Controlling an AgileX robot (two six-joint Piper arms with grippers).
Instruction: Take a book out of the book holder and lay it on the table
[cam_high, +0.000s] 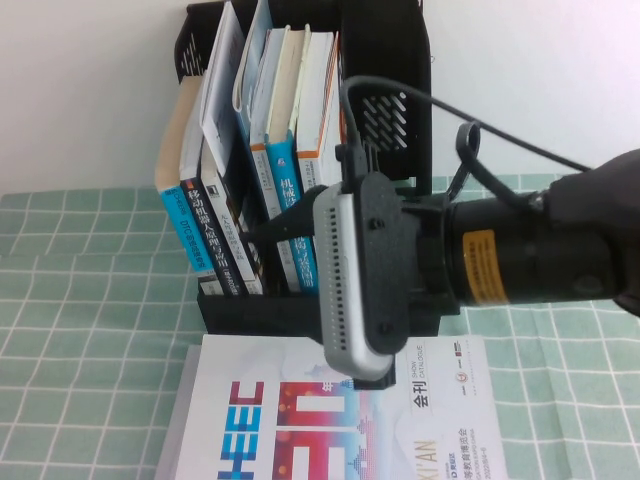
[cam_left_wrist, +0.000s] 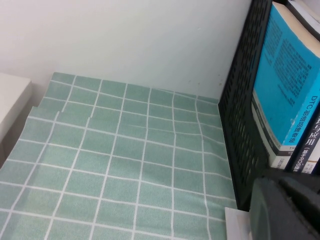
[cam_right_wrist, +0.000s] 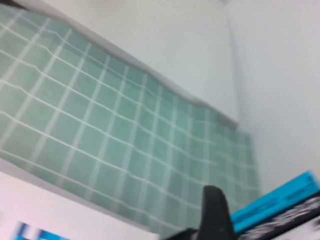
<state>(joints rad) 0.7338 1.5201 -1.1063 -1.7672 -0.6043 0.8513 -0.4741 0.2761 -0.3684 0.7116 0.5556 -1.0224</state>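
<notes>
Pale green cloth-covered table (cam_high: 80, 300) crossed by a white grid check. Tall black slatted plastic book holder (cam_high: 395, 110) containing blue- and orange-spined books (cam_high: 285, 180). Large thin white magazine (cam_high: 440, 420) bearing big red and blue letters and pink-blue skyline art.

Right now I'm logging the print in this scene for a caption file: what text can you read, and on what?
"XI'AN" – white magazine lying flat on the table.
"金刊" – same cover, right panel.
Large red and blue letters – cropped, unreadable.
Chinese titles on the spines in the book holder – too blurred.
Yellow label on the right arm – unreadable.
Right pincer reaches toward the spines; left pincer sits beside the rack.
</notes>
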